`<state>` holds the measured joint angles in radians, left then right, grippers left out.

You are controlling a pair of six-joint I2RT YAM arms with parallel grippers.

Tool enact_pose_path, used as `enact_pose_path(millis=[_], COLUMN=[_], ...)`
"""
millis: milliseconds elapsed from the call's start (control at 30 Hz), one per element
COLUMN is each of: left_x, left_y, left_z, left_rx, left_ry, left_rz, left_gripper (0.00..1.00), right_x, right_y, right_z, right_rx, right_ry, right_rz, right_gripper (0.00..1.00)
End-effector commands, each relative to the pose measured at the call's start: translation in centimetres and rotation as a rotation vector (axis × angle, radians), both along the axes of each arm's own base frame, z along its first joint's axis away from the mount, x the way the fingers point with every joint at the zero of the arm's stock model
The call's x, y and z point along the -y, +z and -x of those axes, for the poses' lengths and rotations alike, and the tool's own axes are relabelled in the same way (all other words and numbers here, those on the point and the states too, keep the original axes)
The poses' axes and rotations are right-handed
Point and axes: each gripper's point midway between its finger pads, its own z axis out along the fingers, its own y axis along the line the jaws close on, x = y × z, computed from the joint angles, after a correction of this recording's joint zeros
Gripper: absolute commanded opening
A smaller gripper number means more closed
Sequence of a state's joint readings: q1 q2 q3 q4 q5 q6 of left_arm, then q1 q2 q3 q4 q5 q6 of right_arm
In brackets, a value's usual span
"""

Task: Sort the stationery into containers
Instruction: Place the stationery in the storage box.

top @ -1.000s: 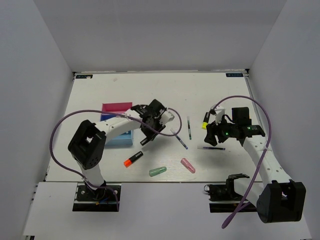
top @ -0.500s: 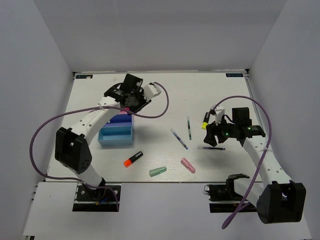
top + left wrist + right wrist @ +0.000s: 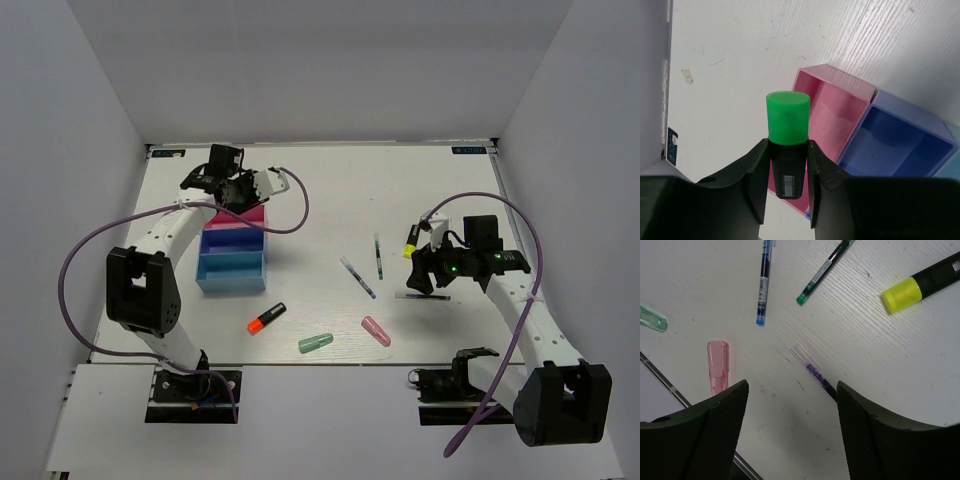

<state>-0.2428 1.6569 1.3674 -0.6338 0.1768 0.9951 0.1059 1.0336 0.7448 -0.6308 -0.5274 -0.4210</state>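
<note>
Left wrist view: stubby black marker (image 3: 787, 130), green-capped, pinched between half-closed left gripper (image 3: 786, 150) jaws over pink bin (image 3: 837, 82) edge. Right gripper (image 3: 791, 385) spread wide, empty, above purple pen (image 3: 816, 374).

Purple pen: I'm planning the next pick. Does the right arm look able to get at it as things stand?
Probably yes. The right pincer hangs open over the purple pen; nothing lies across it, and the yellow-capped marker sits apart.

green-capped marker (image 3: 786, 145): black barrel, white barcode; pink bin (image 3: 840, 74); dark blue bin (image 3: 890, 125) beside pink bin; yellow-capped marker (image 3: 925, 282): black barrel; capsule (image 3: 718, 365): clear pink
</note>
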Motion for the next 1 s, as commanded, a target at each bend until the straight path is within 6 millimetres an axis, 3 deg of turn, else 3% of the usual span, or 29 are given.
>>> enact_pose_path(millis=[0,267,333,633,700,800,833,933,967], left_x=[0.3,-0.6,-0.6,-0.8,-0.8,-0.7,-0.8,-0.4,-0.2], left_y=[-0.5,-2.1,-2.4,-3.2,-3.0,-2.2,-2.0,-0.3,0.5], left_z=[-1.3,-2.7,-3.0,-2.2,-2.0,-1.8,-1.8,-1.5,-1.3], left_rx=[0.040,0.065,0.068,0.049,0.049,0.058,0.055,0.069,0.072], left_ry=[-0.061,-0.035,-0.023,0.019,0.034,0.049,0.066,0.096,0.099], left_rz=[-0.001,-0.025,-0.021,0.007,0.019,0.041,0.053,0.088,0.095], left_gripper=[0.00,0.00,0.11,0.34,0.48,0.55,0.65,0.72,0.70], right_x=[-0.2,-0.2,-0.1,0.0,-0.1,0.0,0.0,0.1,0.1], right_y=[1.4,1.3,1.2,1.2,1.3,1.2,1.2,1.3,1.4], right_z=[-0.7,-0.8,-0.8,-0.8,-0.8,-0.7,-0.7,-0.7,-0.7], right_rx=[0.028,0.024,0.022,0.021,0.019,0.019,0.021,0.027,0.027], right_ry=[0.004,0.001,0.000,-0.004,-0.003,-0.004,-0.002,-0.004,0.000], right_rz=[-0.014,-0.016,-0.014,-0.017,-0.019,-0.018,-0.016,-0.016,-0.015], right_gripper=[0.74,0.75,0.75,0.78,0.78,0.79,0.79,0.82,0.84])
